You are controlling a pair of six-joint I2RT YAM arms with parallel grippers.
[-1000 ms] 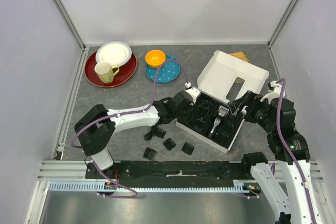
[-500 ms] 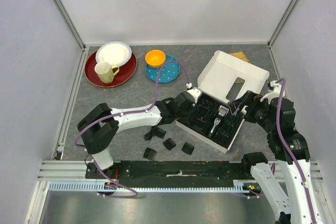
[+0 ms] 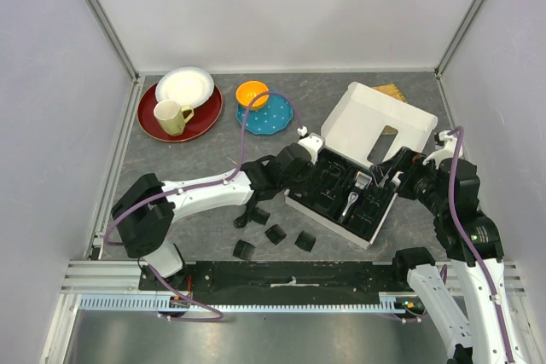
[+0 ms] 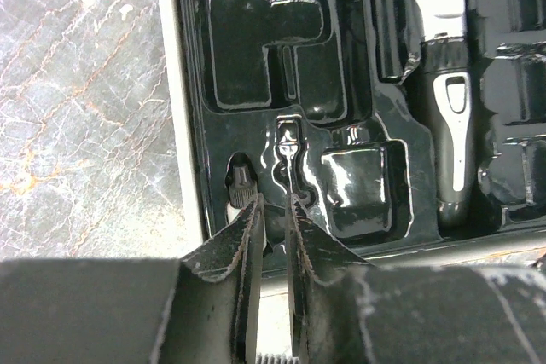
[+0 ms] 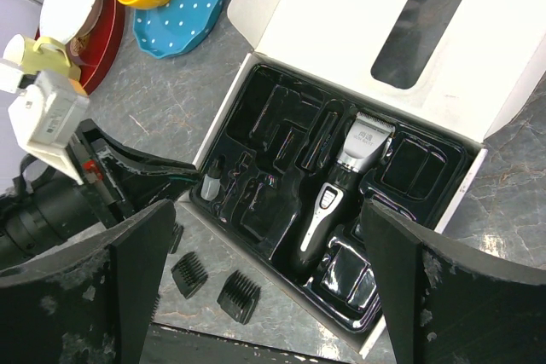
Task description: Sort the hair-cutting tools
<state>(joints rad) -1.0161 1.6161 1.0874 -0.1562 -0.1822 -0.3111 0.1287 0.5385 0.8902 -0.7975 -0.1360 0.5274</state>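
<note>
**Clipper boxed, combs left out**

Black-and-silver electric clipper (image 5: 337, 185) lay in the black moulded tray (image 5: 281, 108) of the white cardboard box (image 5: 341, 14), w/ a short dark cylinder (image 4: 241, 187) in a left-edge slot. Four small black comb attachments (image 3: 275, 234) sat loose on the grey table (image 3: 188, 159), prob. the work remaining. Left gripper (image 4: 275, 206) hung over the tray edge, jaws barely parted, holding nothing. Right gripper (image 5: 269, 228) gaped wide, empty.

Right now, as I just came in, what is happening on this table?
Two robot arms seem to be packing a hair-clipper kit into its box. The left tool is over the left edge of the black tray, fingers slightly apart, gripping nothing visible. The right tool hangs wide open near the box. The clipper already lies in the tray; several comb attachments are loose on the table.
</note>
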